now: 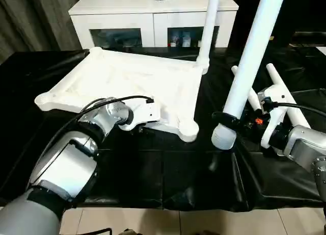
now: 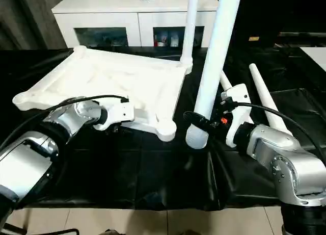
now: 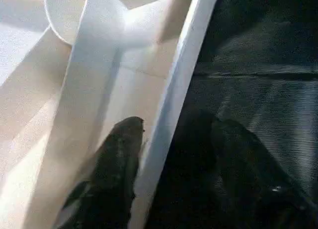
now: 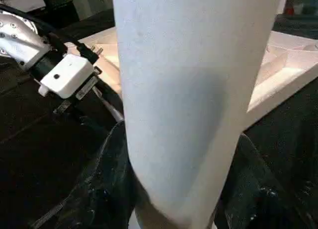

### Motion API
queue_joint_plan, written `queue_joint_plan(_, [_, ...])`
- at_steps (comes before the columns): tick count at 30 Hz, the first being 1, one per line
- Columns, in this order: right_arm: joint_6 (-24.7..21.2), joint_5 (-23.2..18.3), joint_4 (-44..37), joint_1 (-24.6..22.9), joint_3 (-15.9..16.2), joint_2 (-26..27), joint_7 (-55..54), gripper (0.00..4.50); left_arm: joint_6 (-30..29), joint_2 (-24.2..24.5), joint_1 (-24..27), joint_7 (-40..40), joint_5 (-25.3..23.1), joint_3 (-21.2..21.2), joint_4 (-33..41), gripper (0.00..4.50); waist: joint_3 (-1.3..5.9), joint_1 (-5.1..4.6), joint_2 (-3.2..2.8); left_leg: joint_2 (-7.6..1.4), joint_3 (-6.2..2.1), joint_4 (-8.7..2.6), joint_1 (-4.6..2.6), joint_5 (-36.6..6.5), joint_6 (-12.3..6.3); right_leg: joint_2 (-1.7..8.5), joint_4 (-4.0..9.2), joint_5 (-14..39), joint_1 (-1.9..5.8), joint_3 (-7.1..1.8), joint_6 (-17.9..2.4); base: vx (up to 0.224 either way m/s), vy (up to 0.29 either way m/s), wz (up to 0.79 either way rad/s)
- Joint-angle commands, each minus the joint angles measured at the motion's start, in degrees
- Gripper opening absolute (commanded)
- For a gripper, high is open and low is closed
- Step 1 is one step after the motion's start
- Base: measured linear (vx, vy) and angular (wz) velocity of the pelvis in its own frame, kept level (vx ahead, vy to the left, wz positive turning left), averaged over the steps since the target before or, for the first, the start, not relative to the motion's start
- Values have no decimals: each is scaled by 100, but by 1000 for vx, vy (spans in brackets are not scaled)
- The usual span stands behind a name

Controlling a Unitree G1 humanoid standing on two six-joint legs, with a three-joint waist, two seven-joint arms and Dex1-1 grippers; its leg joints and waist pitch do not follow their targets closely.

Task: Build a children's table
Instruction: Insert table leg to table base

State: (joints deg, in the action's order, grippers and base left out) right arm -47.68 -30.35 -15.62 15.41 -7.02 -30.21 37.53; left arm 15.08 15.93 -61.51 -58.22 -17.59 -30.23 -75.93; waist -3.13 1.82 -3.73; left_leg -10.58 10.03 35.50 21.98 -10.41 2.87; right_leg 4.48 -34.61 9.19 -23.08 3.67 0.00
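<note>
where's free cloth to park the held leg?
Free: the black cloth along the near edge, in front of the tabletop and left hand. Crowded: right side, where two loose legs lie behind the right hand.

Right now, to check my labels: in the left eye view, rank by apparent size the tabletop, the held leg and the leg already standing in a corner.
1. tabletop
2. held leg, enlarged by nearness
3. standing leg, farther and cut off by the frame, so true size unsure

Tabletop (image 1: 132,82) tilted, ribs up — 1 leg (image 1: 210,21) socketed.
</note>
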Motion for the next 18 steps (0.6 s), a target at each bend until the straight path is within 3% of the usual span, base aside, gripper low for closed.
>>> queue_joint_plan(1, [41, -1, -33, 139, 41, -68, 23, 184, -26, -86, 67, -532, -199, -210, -74, 214, 427, -1, 78, -202, -92, -441, -116, -1279, -234, 369, 483, 1401, 324, -231, -1394, 0, 0, 0])
queue_joint_plan(6, [99, 42, -15, 133, 103, -59, 28, 184, -26, -105, 92, -716, -357, -370, -53, 184, 435, 1, 74, -205, -88, -439, -113, -1257, -281, 388, 468, 1301, 341, -237, -1455, 0, 0, 0])
queue_joint_plan(9, [121, 62, -4, 139, 126, -51, 28, 184, -62, -122, 116, -815, -384, -344, -37, 157, 430, -2, 66, -196, -85, -438, -115, -1303, -277, 390, 496, 1556, 335, -231, -1383, 0, 0, 0])
queue_joint_plan(10, [148, 74, 10, 133, 132, -42, 27, 184, -188, -119, 163, -979, -279, -246, -8, 157, 430, 5, 95, -195, -87, -442, -109, -1311, -279, 391, 496, 1586, 339, -227, -1372, 0, 0, 0])
queue_joint_plan(15, [235, 75, 59, 79, 110, 29, -8, 184, -595, -29, 427, -1548, 192, 190, 185, 115, 421, 13, 74, -190, -81, -446, -120, -1350, -277, 395, 515, 1800, 309, -224, -1352, 0, 0, 0])
queue_joint_plan(16, [299, 85, 94, 18, 140, 104, -31, 184, -853, 53, 752, -1691, 490, 450, 428, 110, 425, 40, 121, -203, -87, -454, -108, -1302, -290, 413, 474, 1706, 322, -226, -1401, 0, 0, 0])
queue_joint_plan(18, [329, 95, 115, 1, 160, 135, -35, 184, -955, 95, 916, -1722, 590, 544, 563, 86, 421, 38, 112, -205, -88, -467, -111, -1329, -321, 409, 485, 1797, 298, -217, -1379, 0, 0, 0])
